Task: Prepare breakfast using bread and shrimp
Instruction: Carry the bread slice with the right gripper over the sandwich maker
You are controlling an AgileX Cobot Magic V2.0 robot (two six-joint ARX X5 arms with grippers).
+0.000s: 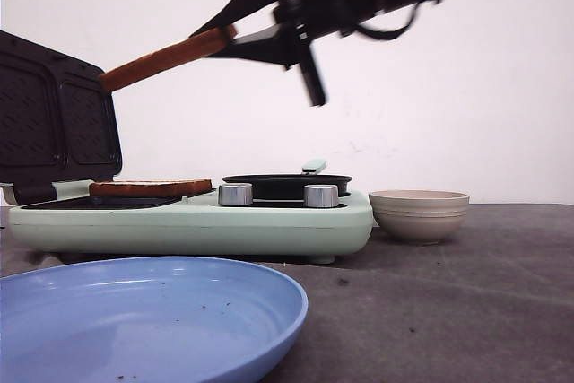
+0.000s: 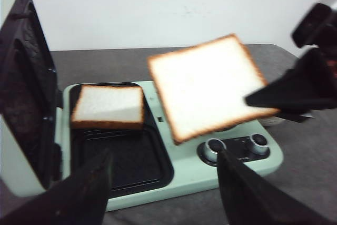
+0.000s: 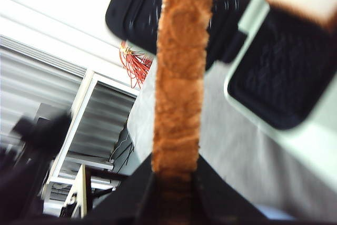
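My right gripper (image 1: 235, 31) is shut on one bread slice (image 1: 166, 58) and holds it tilted, high above the mint green sandwich maker (image 1: 193, 217). The same slice shows white and square in the left wrist view (image 2: 205, 87) and edge-on in the right wrist view (image 3: 181, 72), clamped at my right gripper (image 3: 176, 169). The other bread slice (image 1: 150, 188) lies flat on the maker's dark plate (image 2: 108, 106). My left gripper (image 2: 163, 169) is open and empty, in front of the maker. No shrimp is in view.
The maker's lid (image 1: 56, 118) stands open at the left. A small black pan (image 1: 287, 186) sits on its right side behind two silver knobs (image 1: 235, 195). A beige ribbed bowl (image 1: 419, 214) stands to the right. A blue plate (image 1: 143, 316) lies at the front left.
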